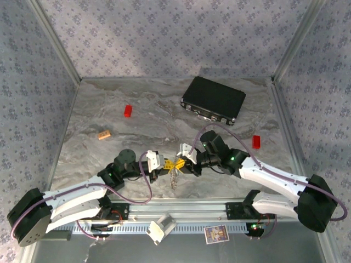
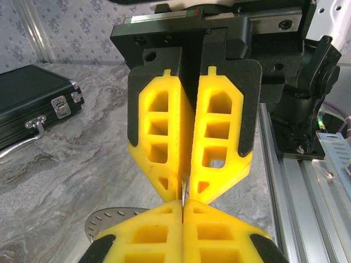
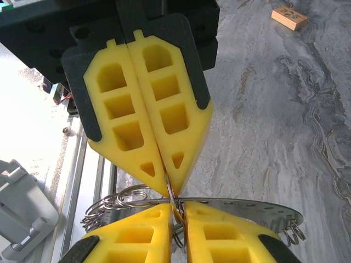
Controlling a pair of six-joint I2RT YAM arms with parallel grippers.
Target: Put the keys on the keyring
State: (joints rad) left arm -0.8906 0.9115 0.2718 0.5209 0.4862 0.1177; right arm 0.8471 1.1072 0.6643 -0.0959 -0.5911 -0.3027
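Pinching tip to tip, my left claw [image 3: 166, 185] is closed tight on a thin wire loop of the keyring [image 3: 247, 211]. My right claw [image 3: 180, 213] meets it nose to nose from the other side. The right fingers [image 3: 137, 238] stand a sliver apart with the loop running between them; whether they actually bite on it I cannot tell. The keyring hangs where the tips meet, its flat holed rim jutting sideways and small loops bunched below, raised off the surface [image 3: 285, 120] near its front edge. Farther out, a tan block [image 1: 104, 134] and a red block [image 1: 128, 111] lie to my left. A second red block [image 1: 256, 142] lies to my right, and a black case [image 1: 214, 100] sits at the back.
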